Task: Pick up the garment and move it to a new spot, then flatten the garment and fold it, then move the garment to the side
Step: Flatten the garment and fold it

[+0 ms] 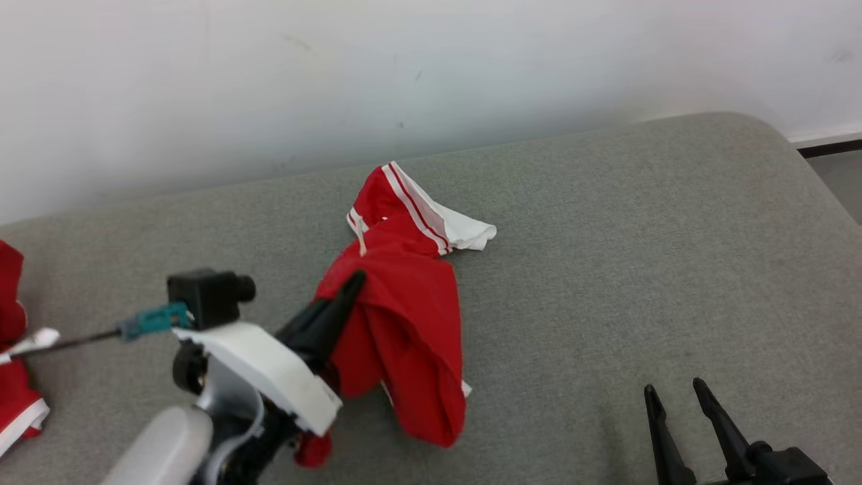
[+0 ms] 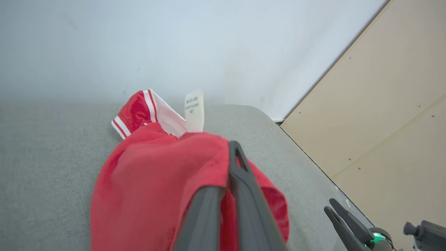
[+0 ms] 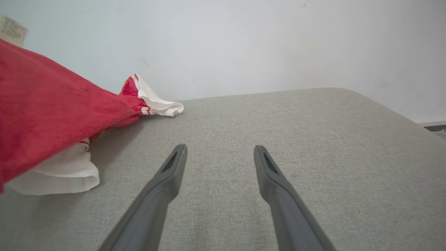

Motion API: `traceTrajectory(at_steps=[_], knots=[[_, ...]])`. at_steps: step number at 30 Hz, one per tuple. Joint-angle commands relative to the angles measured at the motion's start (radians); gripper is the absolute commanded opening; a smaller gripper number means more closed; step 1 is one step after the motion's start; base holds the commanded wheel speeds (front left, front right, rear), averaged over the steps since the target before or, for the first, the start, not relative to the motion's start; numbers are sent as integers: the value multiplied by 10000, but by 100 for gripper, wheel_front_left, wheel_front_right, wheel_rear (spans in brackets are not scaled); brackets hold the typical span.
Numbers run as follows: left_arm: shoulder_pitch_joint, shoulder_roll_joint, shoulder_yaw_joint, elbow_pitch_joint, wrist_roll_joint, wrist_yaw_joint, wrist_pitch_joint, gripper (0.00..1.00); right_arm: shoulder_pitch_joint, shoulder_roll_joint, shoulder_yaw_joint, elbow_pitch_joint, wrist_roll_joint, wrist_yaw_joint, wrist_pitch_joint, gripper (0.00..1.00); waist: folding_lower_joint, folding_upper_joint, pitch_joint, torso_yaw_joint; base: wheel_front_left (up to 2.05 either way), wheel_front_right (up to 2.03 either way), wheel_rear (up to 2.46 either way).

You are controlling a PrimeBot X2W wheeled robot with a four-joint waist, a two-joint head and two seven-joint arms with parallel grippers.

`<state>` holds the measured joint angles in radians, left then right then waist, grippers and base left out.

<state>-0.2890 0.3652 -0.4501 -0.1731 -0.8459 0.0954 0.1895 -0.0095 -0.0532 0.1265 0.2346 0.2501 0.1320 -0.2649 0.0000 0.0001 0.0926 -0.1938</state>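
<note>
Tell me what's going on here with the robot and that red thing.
The robot is working on a red garment with white trim, bunched up on a grey cushion. Its left gripper has its jaws shut on a fold of the fabric, which rises to a peak there, while the striped far end lies on the cushion. The right gripper sits apart with jaws open, holding nothing. Another red cloth lies at the left edge.
</note>
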Motion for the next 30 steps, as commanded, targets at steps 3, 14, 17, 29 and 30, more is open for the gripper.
traceTrajectory(at_steps=[3,14,17,29,30], knots=[[-1159,353,403,405,24,42,410,0,-287,10,58,19,179,-26,10,100,0,-1,168,-373,0,0,0],[-5098,878,1110,3326,675,-536,327,0,-697,13,239,45,628,-27,12,100,0,-1,620,-1861,0,0,0],[-5957,608,1087,3942,516,-1108,-64,0,-706,11,224,73,653,-27,12,100,0,-1,654,-2113,0,0,0],[-6824,-1163,-511,4477,-76,-2219,-858,0,-713,15,166,49,557,-27,12,100,0,-1,611,-2052,0,0,0],[-6664,-1238,-738,4369,-200,-2245,-809,0,-715,12,170,44,546,-27,12,100,0,-1,600,-2003,0,0,0]])
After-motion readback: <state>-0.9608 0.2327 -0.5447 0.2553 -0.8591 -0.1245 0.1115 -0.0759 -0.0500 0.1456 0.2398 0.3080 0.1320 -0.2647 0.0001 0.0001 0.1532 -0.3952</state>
